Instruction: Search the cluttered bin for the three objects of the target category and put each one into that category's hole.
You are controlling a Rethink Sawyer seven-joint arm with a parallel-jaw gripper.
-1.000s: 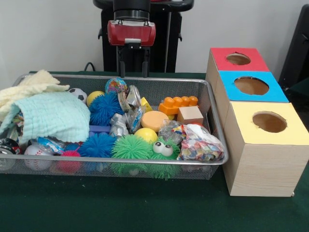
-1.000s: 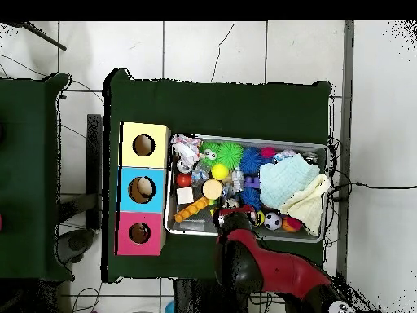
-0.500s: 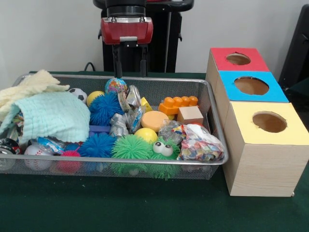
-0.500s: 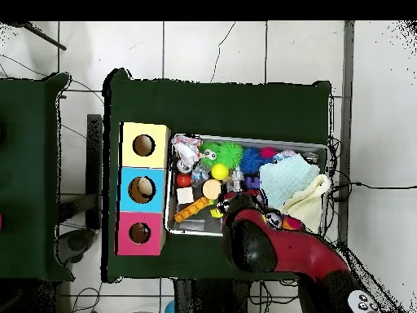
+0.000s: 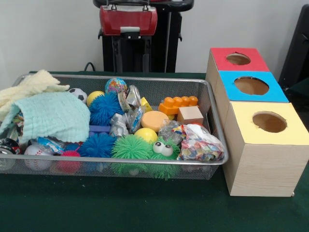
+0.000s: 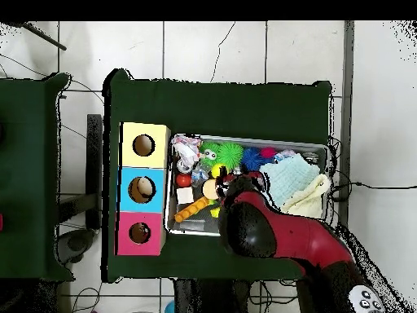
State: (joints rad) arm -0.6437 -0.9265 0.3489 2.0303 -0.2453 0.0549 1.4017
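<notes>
A wire mesh bin [image 5: 145,163] holds a jumble of toys: blue spiky balls [image 5: 105,107], a green spiky ball [image 5: 131,147], an orange building block [image 5: 178,104], a wooden cube [image 5: 189,115], a yellow ball [image 5: 146,135] and an orange disc [image 5: 154,120]. My gripper [image 5: 130,67] hangs above the bin's middle, open, with nothing between its fingers [image 5: 116,55]. In the overhead view the red arm [image 6: 261,232] covers the bin's middle. Beside the bin stands a wooden box with a red hole [image 5: 238,59], a blue hole [image 5: 251,85] and a yellow hole [image 5: 269,122].
A mint cloth [image 5: 50,116] and a cream cloth [image 5: 29,87] cover one end of the bin. A crinkly patterned bag [image 5: 200,145] lies at the end nearest the box. A black pedestal stands behind the bin. Green cloth covers the table [image 5: 145,208].
The gripper has risen and come forward over the bin. In the overhead view the arm now covers more of the bin's middle. The toys have not moved.
</notes>
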